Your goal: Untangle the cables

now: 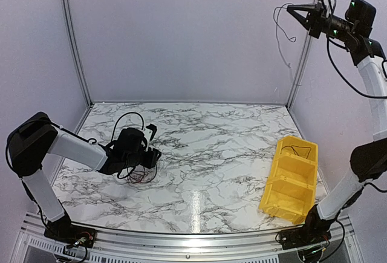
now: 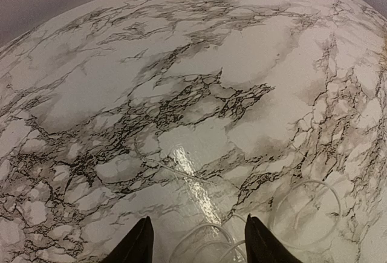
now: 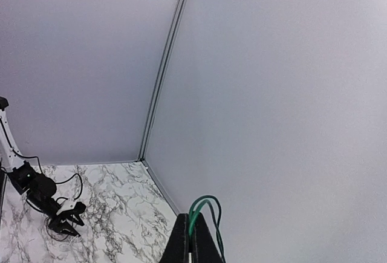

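Note:
Low over the left of the marble table [image 1: 211,154], my left gripper [image 1: 150,156] hovers above a small tangle of cables [image 1: 143,177], thin black and reddish wires. In the left wrist view this gripper [image 2: 196,220] stands open, and whitish cable loops [image 2: 205,224] lie flat on the marble between and just beyond its fingertips, untouched. My right gripper [image 1: 290,8] is raised high at the upper right, near the wall post. The right wrist view shows it [image 3: 195,217] shut on a green cable [image 3: 205,201] that loops out above the tips. A thin strand [image 1: 279,28] dangles from it.
A yellow divided bin [image 1: 291,181] sits at the right edge of the table, with a thin black cable [image 1: 300,150] in its far compartment. Walls enclose the back and both sides, with metal posts [image 1: 300,57] at the corners.

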`<action>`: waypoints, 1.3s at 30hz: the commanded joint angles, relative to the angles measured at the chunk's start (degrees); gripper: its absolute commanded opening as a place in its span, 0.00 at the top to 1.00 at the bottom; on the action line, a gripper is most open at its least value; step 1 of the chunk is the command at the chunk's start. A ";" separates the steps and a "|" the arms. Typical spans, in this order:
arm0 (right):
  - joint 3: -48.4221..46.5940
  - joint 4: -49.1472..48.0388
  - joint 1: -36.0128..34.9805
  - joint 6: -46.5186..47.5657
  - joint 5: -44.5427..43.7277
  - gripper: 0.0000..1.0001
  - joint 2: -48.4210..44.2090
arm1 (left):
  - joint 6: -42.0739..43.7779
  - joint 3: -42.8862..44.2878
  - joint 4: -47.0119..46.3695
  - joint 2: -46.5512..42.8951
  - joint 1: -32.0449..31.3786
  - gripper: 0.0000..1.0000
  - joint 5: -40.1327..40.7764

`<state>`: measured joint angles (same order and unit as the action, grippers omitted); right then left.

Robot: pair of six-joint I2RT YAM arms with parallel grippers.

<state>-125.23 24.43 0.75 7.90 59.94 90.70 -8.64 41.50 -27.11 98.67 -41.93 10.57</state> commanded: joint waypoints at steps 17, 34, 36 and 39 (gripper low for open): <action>26.66 -2.17 15.51 1.69 -1.58 1.00 -19.25 | -5.00 -1.00 3.35 -11.10 0.10 0.40 0.54; 42.16 -0.86 15.51 5.01 -28.01 1.00 -28.49 | -10.84 -1.00 7.69 -21.94 -0.50 0.37 -2.54; 44.79 -1.06 15.51 6.27 -30.00 1.00 -28.87 | -10.96 -1.10 7.69 -22.00 -0.68 0.37 -2.73; 48.90 -1.80 15.53 7.96 -33.35 1.00 -29.55 | -11.02 -1.44 7.67 -22.20 -1.04 0.37 -2.39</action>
<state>-79.72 22.52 15.99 12.80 33.39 62.43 -18.98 40.95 -20.71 77.54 -42.44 8.91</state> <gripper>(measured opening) 0.021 0.627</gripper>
